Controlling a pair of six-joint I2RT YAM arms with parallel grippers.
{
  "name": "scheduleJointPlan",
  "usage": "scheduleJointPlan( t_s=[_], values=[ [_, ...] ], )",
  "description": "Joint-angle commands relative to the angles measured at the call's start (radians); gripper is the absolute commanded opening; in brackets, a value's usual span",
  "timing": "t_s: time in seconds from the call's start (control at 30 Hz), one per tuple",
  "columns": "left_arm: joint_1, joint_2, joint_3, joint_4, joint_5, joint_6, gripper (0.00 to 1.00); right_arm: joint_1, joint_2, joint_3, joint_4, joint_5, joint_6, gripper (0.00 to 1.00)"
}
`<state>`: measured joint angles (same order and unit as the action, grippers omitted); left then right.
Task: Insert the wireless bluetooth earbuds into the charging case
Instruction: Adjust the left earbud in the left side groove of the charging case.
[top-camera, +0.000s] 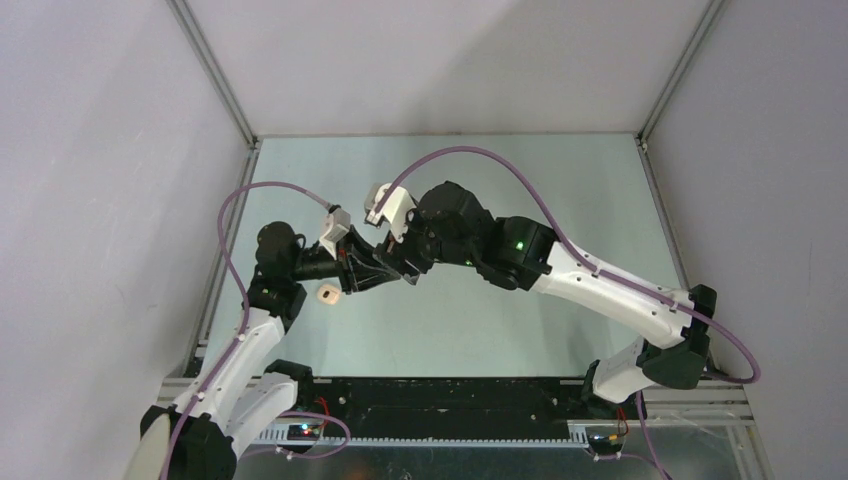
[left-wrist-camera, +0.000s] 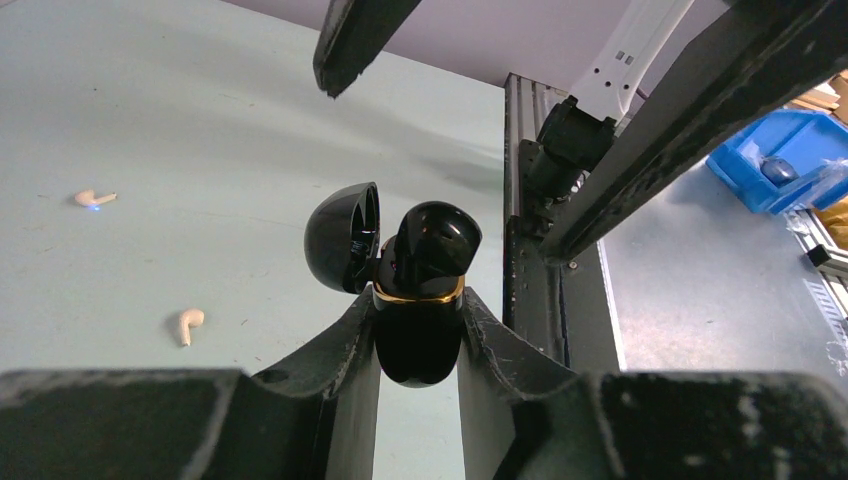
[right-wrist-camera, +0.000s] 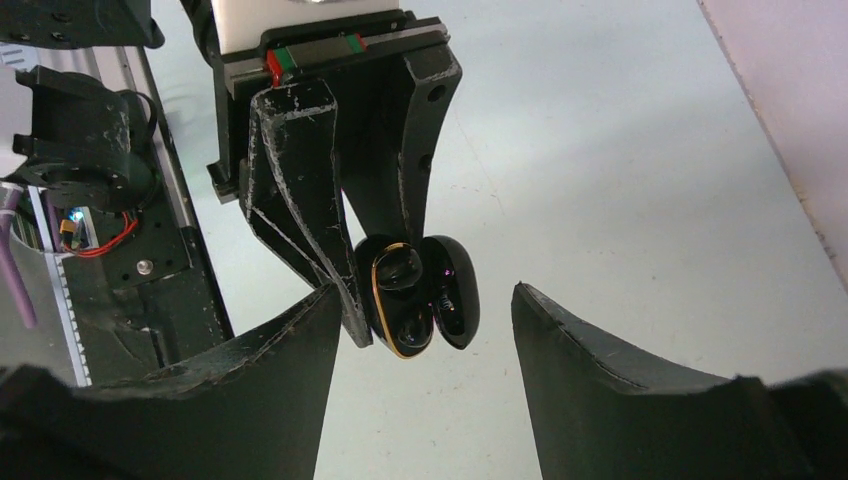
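Left wrist: left end effector (left-wrist-camera: 418, 300) clamps charging case (left-wrist-camera: 418, 345); right end effector (right-wrist-camera: 428, 295) spread, empty, alongside.

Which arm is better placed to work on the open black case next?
Right. The left gripper is shut on the open black case, only holding it. The right gripper is open, empty and faces the case's opening.

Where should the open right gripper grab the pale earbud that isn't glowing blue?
Probably from straight above, pinching across the rounded head of the earbud: it lies flat on the table, and its stem looks too thin.
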<state>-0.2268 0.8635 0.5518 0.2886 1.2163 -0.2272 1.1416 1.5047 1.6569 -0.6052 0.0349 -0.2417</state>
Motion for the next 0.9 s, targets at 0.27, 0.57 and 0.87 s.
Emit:
scheduleJointPlan(
  t_s=[0.27, 0.57, 0.87],
  values=[
    [0.005, -0.011, 0.045, 0.021, 0.015, 0.014, 0.00, -0.024, 0.026, 0.065, 0.035, 0.030, 0.056, 0.70],
    [0.005, -0.013, 0.044, 0.020, 0.017, 0.013, 0.00, -0.018, 0.035, 0.073, 0.032, 0.046, 0.059, 0.71],
    [0.006, -0.013, 0.046, 0.020, 0.019, 0.012, 0.00, -0.032, 0.018, 0.053, 0.038, 0.065, 0.046, 0.71]
  ],
)
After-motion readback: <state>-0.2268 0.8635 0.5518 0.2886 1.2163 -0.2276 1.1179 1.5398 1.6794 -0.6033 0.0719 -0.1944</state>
